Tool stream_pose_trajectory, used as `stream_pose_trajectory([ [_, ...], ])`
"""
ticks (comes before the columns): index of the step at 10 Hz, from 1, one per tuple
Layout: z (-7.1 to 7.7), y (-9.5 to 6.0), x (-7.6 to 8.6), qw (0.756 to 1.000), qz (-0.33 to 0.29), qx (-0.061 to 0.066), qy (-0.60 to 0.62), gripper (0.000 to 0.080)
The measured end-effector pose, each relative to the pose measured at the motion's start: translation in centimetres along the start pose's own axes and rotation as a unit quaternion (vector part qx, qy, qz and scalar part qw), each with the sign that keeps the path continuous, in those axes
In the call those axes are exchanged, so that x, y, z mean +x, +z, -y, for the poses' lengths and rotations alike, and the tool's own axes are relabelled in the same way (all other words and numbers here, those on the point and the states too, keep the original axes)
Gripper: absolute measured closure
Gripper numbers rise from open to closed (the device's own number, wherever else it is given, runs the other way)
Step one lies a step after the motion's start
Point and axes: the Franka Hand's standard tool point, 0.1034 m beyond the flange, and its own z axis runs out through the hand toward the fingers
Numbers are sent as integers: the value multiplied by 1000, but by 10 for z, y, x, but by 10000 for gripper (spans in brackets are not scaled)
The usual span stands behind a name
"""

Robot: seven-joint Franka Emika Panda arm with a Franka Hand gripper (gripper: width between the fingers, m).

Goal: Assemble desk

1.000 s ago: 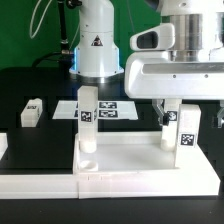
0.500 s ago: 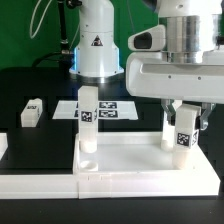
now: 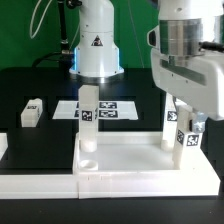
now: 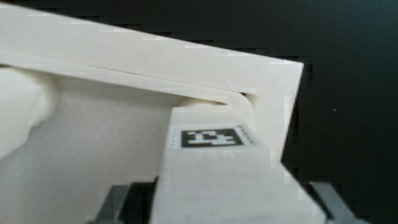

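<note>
The jaws have closed on the right-hand leg (image 3: 186,138) and the wrist has rotated

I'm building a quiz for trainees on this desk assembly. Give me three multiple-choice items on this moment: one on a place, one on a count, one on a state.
1. Where does the loose leg lie?
A. on the black table, at the exterior view's left
B. inside the desk top
C. on the marker board

2. How many legs stand upright on the desk top?
A. none
B. three
C. four

3. The gripper is:
A. wide open, far above
B. closed on the upright leg
C. holding the desk top

Answers: 1 A, it lies apart on the table. 2 B, one at the left and two at the right. 3 B, its fingers flank that leg.
</note>
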Motion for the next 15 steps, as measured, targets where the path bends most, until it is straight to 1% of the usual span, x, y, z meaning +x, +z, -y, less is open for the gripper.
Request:
stream_pose_trajectory([
  [1, 0, 0, 2, 998, 10, 4, 66, 506],
  [4, 1, 0, 4, 989, 12, 4, 146, 506],
  [6, 0, -1, 10, 985, 9, -2, 173, 506],
  [7, 0, -2, 10, 983, 6, -1, 183, 506],
  [8, -1, 0, 10, 983, 8, -2, 184, 454],
  [9, -1, 0, 10, 983, 8, -2, 182, 318],
  [10, -1, 0, 10, 983, 8, -1, 182, 318],
  [11, 0, -2, 11, 985, 8, 0, 171, 188],
  [12, 0, -13, 16, 989, 9, 6, 150, 162],
  [13, -1, -29, 23, 991, 11, 16, 135, 162],
  [14, -1, -42, 28, 991, 12, 26, 132, 152],
  [15, -2, -39, 27, 991, 11, 24, 130, 152],
])
